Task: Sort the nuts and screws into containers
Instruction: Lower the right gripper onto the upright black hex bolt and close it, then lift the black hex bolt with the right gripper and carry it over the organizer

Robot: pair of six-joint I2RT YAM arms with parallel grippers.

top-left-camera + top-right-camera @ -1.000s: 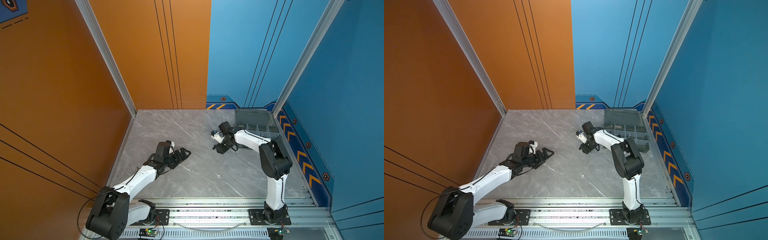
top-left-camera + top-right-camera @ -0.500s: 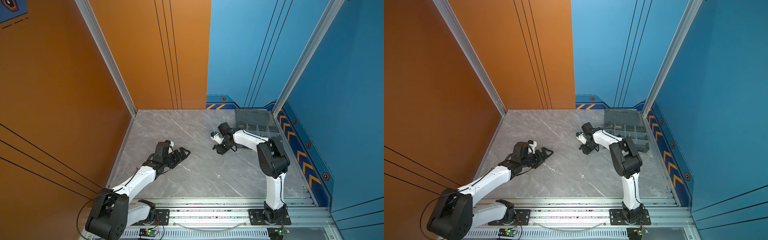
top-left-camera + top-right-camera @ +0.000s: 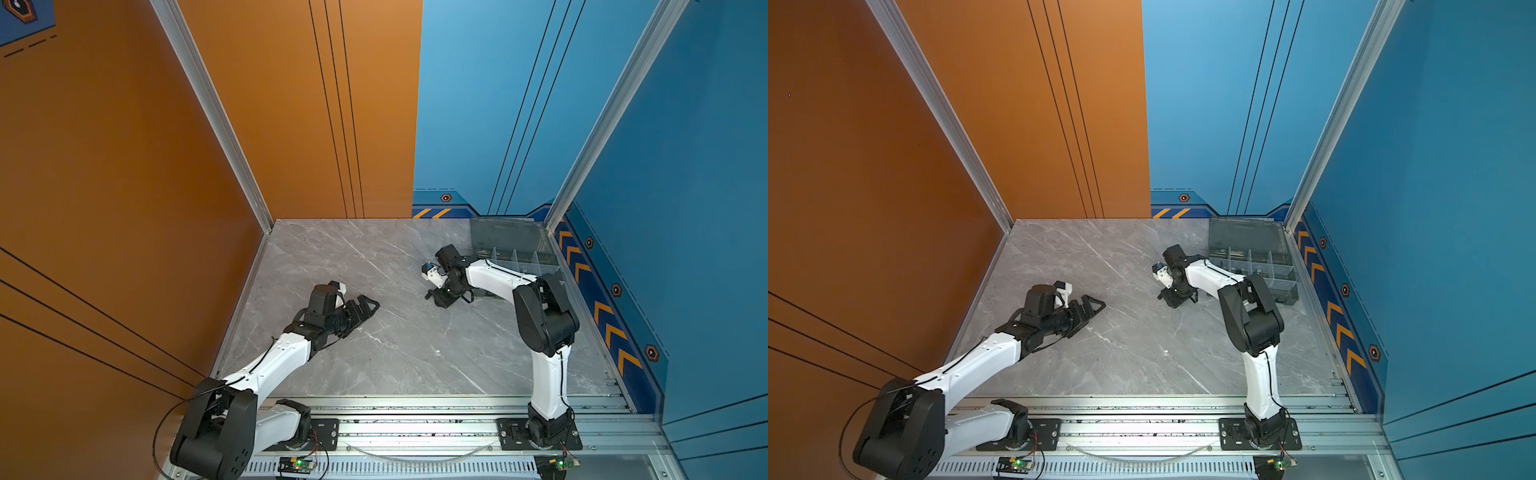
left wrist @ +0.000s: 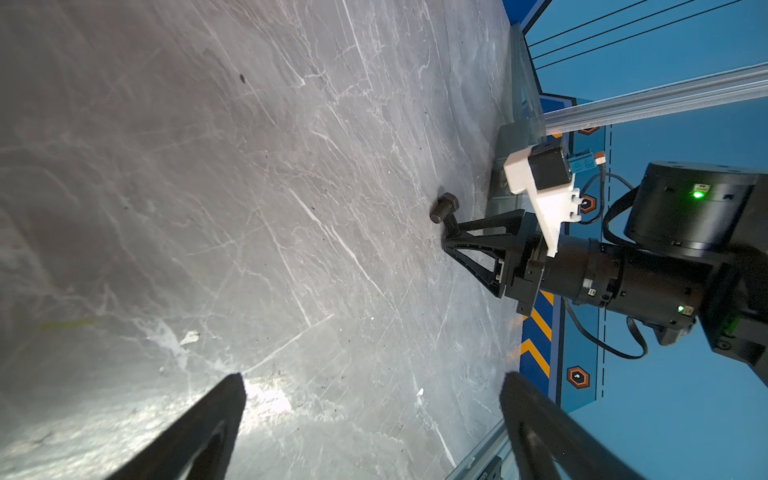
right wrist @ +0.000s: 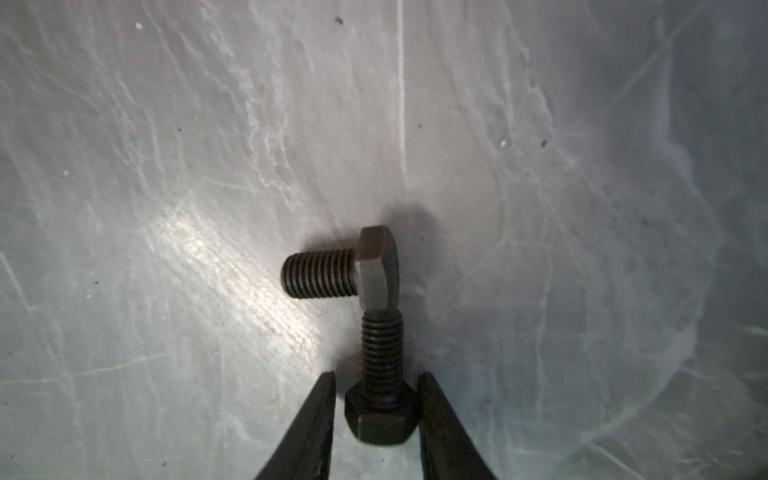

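Two matte black screws lie touching on the grey marble table. My right gripper (image 5: 377, 376) stands low over one screw (image 5: 380, 415). Its jaws flank the hex head closely, with a thin gap on one side, so it is open. The other screw (image 5: 332, 272) lies crosswise at the first one's tip. From the left wrist view both screws (image 4: 444, 208) show at the right gripper (image 4: 451, 237). The containers are one smoky-grey organiser box (image 3: 515, 249) (image 3: 1246, 245) at the back right, lid up. My left gripper (image 4: 372, 376) (image 3: 370, 305) is open and empty over bare table. I make out no nuts.
In both top views, orange wall panels close the left side and blue ones the right, with the back half orange and half blue. The aluminium rail (image 3: 415, 405) with both arm bases runs along the front edge. The right arm's elbow (image 3: 544, 316) rises in front of the box.
The right gripper's jaws have narrowed around the screw's head, and its arm has shifted slightly. The left arm has not moved.
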